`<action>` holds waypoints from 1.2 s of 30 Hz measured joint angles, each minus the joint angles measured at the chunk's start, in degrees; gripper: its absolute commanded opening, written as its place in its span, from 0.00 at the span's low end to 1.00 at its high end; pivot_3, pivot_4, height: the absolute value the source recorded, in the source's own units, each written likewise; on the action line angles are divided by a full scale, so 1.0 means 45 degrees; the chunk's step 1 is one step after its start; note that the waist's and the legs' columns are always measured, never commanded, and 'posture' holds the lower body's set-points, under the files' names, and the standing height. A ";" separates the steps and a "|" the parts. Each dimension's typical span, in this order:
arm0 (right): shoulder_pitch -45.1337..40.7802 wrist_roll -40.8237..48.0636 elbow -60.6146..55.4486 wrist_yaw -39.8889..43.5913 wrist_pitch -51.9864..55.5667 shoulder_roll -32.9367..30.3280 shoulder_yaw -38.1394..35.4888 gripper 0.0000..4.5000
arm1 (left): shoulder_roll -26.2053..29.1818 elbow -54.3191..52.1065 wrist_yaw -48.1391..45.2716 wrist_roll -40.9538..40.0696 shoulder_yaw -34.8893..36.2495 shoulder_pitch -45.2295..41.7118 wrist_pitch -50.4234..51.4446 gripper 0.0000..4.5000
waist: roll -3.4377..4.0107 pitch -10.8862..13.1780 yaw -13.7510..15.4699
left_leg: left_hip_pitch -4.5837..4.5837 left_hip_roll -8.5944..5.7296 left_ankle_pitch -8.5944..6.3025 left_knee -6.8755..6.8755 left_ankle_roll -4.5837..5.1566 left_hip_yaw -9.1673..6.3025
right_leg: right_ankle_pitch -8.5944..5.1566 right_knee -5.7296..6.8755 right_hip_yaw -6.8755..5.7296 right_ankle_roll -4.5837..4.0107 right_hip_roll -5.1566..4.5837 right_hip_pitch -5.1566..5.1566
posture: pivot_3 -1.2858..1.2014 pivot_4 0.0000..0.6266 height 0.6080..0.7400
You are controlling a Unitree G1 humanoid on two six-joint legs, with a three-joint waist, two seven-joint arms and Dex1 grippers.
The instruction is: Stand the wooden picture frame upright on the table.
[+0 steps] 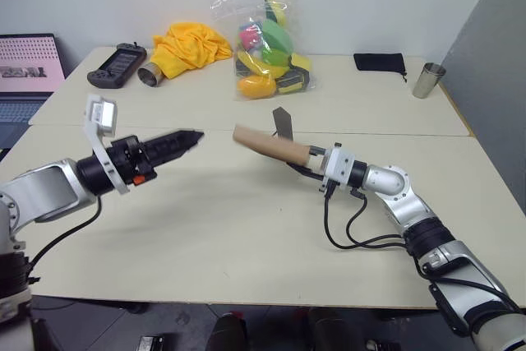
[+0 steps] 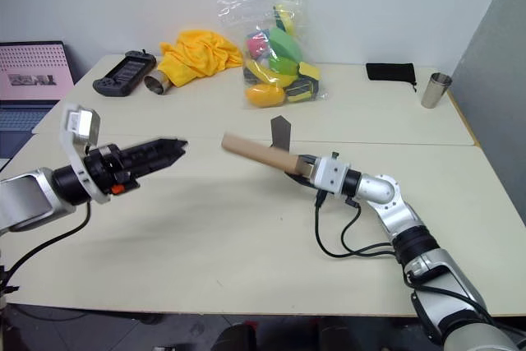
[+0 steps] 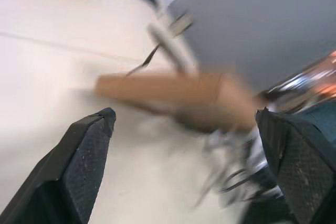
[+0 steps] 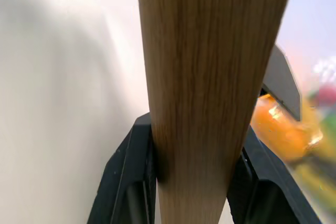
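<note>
From my seat, the right gripper [image 1: 311, 162] is nearest to the middle of the table [image 1: 246, 236], and it is clamped on the wooden picture frame [image 1: 269, 145], holding it clear of the tabletop with its edge towards the head camera, so it reads as a pale wood bar angled up and to the left. The right wrist view gives what the head views cannot: both black fingers [image 4: 128, 171] pressed against the two faces of the wood, grain running along the bar. The dark fold-out stand [image 1: 283, 123] sticks up from the frame's back.

The left gripper [image 1: 182, 140] hovers to the left of the frame, apart from it and holding nothing. In the head views its fingers look like one dark point (misleading), but the left wrist view shows the two pads [image 3: 86, 156] spread wide, with the blurred frame between and beyond them.

Farther back lie a black handheld console [image 1: 117, 66], a metal tube [image 1: 151, 76], a yellow cloth [image 1: 191, 45] and a clear plastic bag [image 1: 265, 43] packed with yellow, green and pink toys. To the right are a black pouch [image 1: 380, 62] and a steel cup [image 1: 427, 80]; I cannot see what it holds. A laptop [image 1: 29, 67] at far left shows a pink screen, with no legible writing.
</note>
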 measured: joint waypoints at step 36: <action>0.3288 0.0712 -0.6825 -0.0119 1.0967 -0.1645 -0.3316 0.99 | -0.1973 -0.0448 -0.3647 1.0417 -0.2264 -0.0026 -0.4387 1.00 | -0.0002 0.0000 0.0001 | -0.0023 0.0007 -0.0017 -0.0021 0.0030 0.0004 | -0.0009 -0.0013 0.0018 -0.0010 0.0040 -0.0027 | 0.52 0.24 1.00</action>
